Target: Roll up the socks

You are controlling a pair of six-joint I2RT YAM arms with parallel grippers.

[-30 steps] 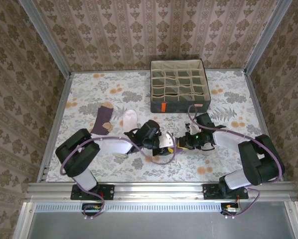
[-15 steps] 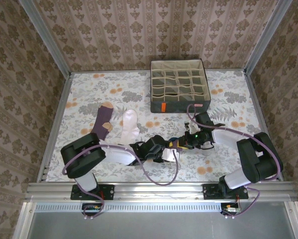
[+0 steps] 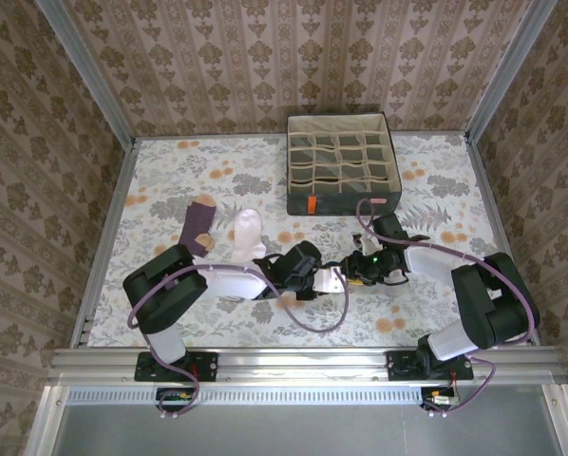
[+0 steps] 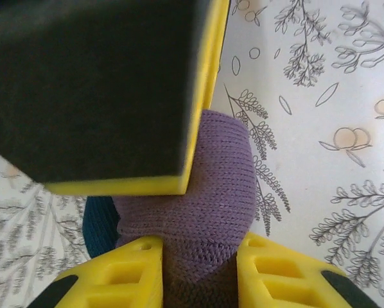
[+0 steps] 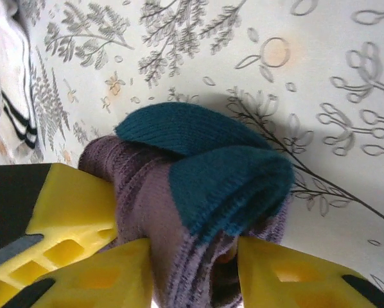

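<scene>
Seen from above, a floral-patterned table (image 3: pixel 170 171) sits inside wallpapered walls, and two robot arms reach inward from its near edge to meet near the middle.

A rolled sock (image 4: pixel 208 192), purple knit with a teal part, lies on the table between the two arms. The left fingers (image 4: pixel 124 276) are yellow. They stand close together on either side of the purple roll, and the fabric is squeezed narrow between them, so they grip it.

From the right wrist, the same roll shows its teal part folded over the top. The right fingers (image 5: pixel 288 276) stand partly apart with the bundle filling the gap and touching both inner faces. Whether they press on it cannot be told. One of the left arm's yellow fingers rests against the roll's other side.

To the left, apart from the arms, a white sock (image 3: pixel 249 235) with dark stripes on its cuff lies flat. Just beside it, further left, lies a purple sock with a tan heel (image 3: pixel 198 226).

At the far side of the table stands a grey fabric box (image 3: pixel 346 199) with beige grid cells.
</scene>
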